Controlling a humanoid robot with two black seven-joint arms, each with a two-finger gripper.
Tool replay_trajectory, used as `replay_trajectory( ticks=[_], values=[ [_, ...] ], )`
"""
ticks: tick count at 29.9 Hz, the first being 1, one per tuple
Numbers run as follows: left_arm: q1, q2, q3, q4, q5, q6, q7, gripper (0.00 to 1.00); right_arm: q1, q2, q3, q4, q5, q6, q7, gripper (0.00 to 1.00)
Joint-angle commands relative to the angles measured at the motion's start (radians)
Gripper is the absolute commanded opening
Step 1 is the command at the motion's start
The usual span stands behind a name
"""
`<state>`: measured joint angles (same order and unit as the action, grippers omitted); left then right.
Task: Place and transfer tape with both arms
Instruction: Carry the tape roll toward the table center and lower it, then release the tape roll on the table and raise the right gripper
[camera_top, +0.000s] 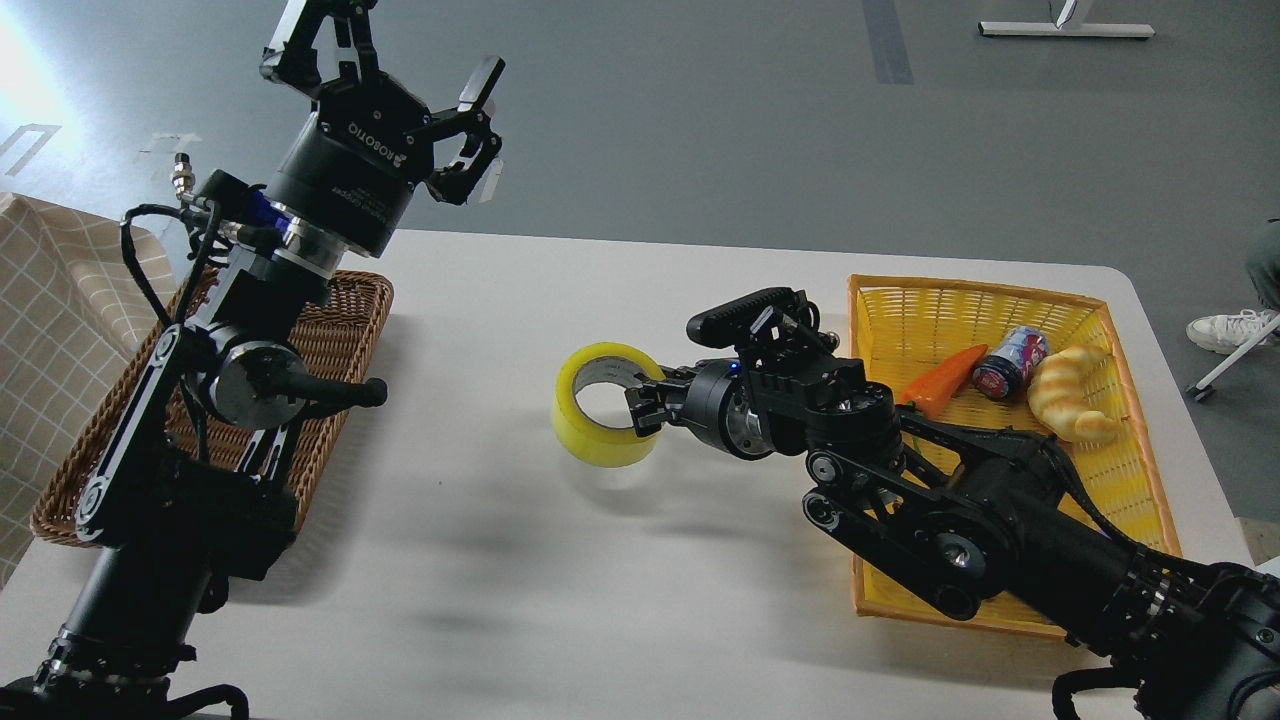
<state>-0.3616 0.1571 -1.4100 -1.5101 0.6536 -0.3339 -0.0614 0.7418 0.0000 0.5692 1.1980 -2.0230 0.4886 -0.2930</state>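
Note:
The tape (598, 405) is a yellow roll with a whitish core, tilted on edge just above the middle of the white table (520, 560). My right gripper (645, 403) is shut on the roll's right rim, one finger inside the core. My right arm reaches in from the lower right, across the yellow basket (1010, 300). My left gripper (395, 50) is open and empty, raised high at the upper left above the wicker tray (345, 330).
The yellow basket at the right holds a toy carrot (945, 378), a small can (1008, 360) and a bread toy (1068, 393). A checked cloth (50, 330) lies at the far left. A person's shoe (1225, 330) is on the floor at the right.

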Motion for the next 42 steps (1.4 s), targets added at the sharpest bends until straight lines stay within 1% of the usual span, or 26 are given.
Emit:
replay_trajectory(
  ticks=[1,11,19,20,22,24,25,26,28,29,31,32,33,34,36,37,38,39,40,42],
  values=[
    [0.009,0.001,-0.007,-0.005,0.0,-0.002,0.0,0.98,-0.004,0.0,-0.009,-0.003,-0.013,0.0,0.0,0.0],
    [0.016,-0.001,-0.013,-0.009,0.0,-0.004,0.0,0.98,-0.062,0.0,-0.014,-0.001,-0.014,0.0,0.0,0.0],
    [0.016,-0.001,-0.013,-0.01,-0.002,-0.004,0.0,0.98,-0.065,0.0,-0.011,-0.005,-0.016,0.0,0.0,0.0],
    [0.016,-0.001,-0.013,-0.01,-0.002,-0.004,-0.001,0.98,-0.068,0.0,-0.011,-0.005,-0.014,0.0,0.0,0.05],
    [0.016,-0.002,-0.013,-0.01,-0.002,-0.004,0.0,0.98,-0.075,0.0,-0.012,-0.005,-0.014,0.0,0.0,0.11],
    [0.016,-0.002,-0.013,-0.01,-0.002,-0.004,0.0,0.98,-0.082,0.0,-0.011,-0.012,-0.013,0.0,0.0,0.3],
    [0.016,-0.002,-0.013,-0.01,-0.002,-0.004,0.0,0.98,-0.082,0.0,-0.011,-0.02,-0.013,0.0,0.0,0.44],
    [0.016,-0.001,-0.013,-0.01,-0.002,-0.004,0.0,0.98,-0.084,0.0,-0.012,-0.023,-0.013,0.0,0.0,0.48],
    [0.016,-0.001,-0.013,-0.01,-0.002,-0.004,0.0,0.98,-0.084,0.0,-0.012,-0.025,-0.013,0.0,0.0,0.52],
    [0.016,-0.001,-0.013,-0.01,-0.002,-0.005,0.0,0.98,-0.084,0.0,-0.011,-0.025,-0.013,0.0,0.0,0.57],
    [0.016,0.001,-0.013,-0.01,-0.002,-0.004,0.0,0.98,-0.085,0.0,-0.009,-0.028,-0.013,0.0,0.002,0.61],
    [0.016,0.001,-0.013,-0.01,-0.002,-0.005,0.0,0.98,-0.088,0.0,-0.009,-0.037,-0.011,0.0,0.002,0.67],
    [0.016,0.001,-0.013,-0.01,-0.002,-0.005,0.0,0.98,-0.091,0.0,-0.009,-0.043,-0.011,-0.024,0.002,0.69],
    [0.016,0.001,-0.013,-0.01,-0.002,-0.004,0.0,0.98,-0.093,0.0,-0.009,-0.052,-0.011,-0.092,0.002,0.71],
    [0.016,0.001,-0.013,-0.01,-0.002,-0.004,0.0,0.98,-0.091,0.0,-0.003,-0.066,-0.011,-0.168,0.003,0.76],
    [0.016,0.001,-0.013,-0.01,-0.002,-0.004,0.0,0.98,-0.091,0.0,0.0,-0.084,-0.008,-0.247,0.005,0.8],
    [0.016,-0.001,-0.013,-0.01,-0.002,-0.004,0.0,0.98,-0.091,0.0,0.001,-0.089,-0.006,-0.284,0.006,0.81],
    [0.016,-0.001,-0.013,-0.01,-0.002,-0.004,0.0,0.98,-0.09,0.0,0.001,-0.09,0.0,-0.351,0.008,0.84],
    [0.02,-0.001,-0.013,-0.01,-0.002,-0.004,0.0,0.98,-0.088,0.0,0.005,-0.083,0.004,-0.407,0.009,0.93],
    [0.023,0.001,-0.013,-0.01,-0.002,-0.004,0.0,0.98,-0.09,0.0,0.02,-0.074,0.006,-0.45,0.009,0.94]
  ],
)
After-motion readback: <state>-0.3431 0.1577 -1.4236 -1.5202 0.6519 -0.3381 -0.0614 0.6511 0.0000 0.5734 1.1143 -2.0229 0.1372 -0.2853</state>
